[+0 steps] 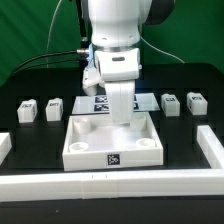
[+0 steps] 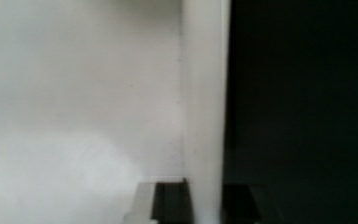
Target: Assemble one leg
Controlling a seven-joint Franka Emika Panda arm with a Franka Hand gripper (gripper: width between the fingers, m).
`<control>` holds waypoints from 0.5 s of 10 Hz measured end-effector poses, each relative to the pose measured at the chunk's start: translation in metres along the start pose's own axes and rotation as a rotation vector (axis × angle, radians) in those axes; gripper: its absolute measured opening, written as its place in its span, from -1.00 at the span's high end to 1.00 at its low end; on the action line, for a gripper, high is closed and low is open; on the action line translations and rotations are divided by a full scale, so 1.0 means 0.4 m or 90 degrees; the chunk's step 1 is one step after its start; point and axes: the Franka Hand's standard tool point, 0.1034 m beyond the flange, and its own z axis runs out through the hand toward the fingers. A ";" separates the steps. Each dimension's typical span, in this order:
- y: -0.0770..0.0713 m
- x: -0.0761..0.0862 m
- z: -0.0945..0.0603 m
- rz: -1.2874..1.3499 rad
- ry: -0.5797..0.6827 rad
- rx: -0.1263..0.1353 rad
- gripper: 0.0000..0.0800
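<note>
Four small white legs with marker tags stand in a row on the black table: two at the exterior view's left (image 1: pixel 27 108) (image 1: pixel 53 106) and two at its right (image 1: pixel 170 103) (image 1: pixel 196 101). My gripper (image 1: pixel 121 118) touches none of them. It reaches down at the back wall of the large white square tray (image 1: pixel 85 150). In the wrist view the gripper (image 2: pixel 204 190) straddles that white wall (image 2: pixel 202 90). Its dark fingers (image 2: pixel 169 205) lie close against both sides, with no gap showing. No leg shows in the wrist view.
The marker board (image 1: pixel 97 102) lies behind the tray, partly hidden by the arm. White rails (image 1: pixel 110 183) (image 1: pixel 212 145) (image 1: pixel 4 146) border the front and both sides of the work area. The tray carries a marker tag (image 1: pixel 114 158) on its front wall.
</note>
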 end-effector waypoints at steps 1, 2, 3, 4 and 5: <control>0.013 0.021 0.002 0.006 0.003 -0.003 0.84; 0.029 0.038 0.000 0.007 0.005 -0.008 0.84; 0.042 0.052 -0.001 0.004 0.008 -0.011 0.84; 0.058 0.068 -0.003 0.003 0.011 -0.015 0.84; 0.073 0.082 -0.004 0.002 0.014 -0.020 0.84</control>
